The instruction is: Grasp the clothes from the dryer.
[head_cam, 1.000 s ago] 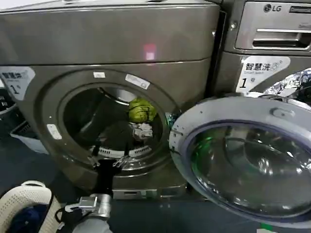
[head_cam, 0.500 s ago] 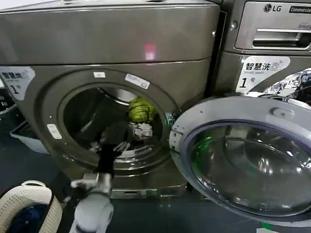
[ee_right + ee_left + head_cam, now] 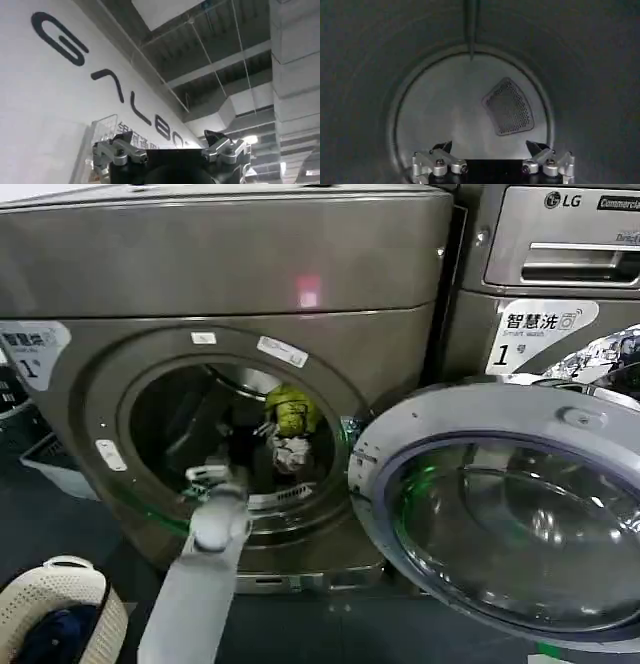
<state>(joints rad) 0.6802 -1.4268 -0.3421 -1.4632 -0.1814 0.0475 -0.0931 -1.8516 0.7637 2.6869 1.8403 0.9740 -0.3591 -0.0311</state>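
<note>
"1" sticker (image 3: 33, 349) on dryer (image 3: 230, 274)

Left gripper (image 3: 243, 446) inside dryer (image 3: 230, 274) drum

i see the dryer (image 3: 230, 274) bronze-grey, door swung open right; the clothes (image 3: 290, 424), yellow-green above white-grey, lie at the drum's right.

Inside the large bronze-grey front-loading dryer (image 3: 230, 314), at the drum's right side, a yellow-green garment (image 3: 290, 410) is found above a white-grey garment (image 3: 293, 452). The left gripper (image 3: 491, 152) is placed inside the drum, left of both.
</note>
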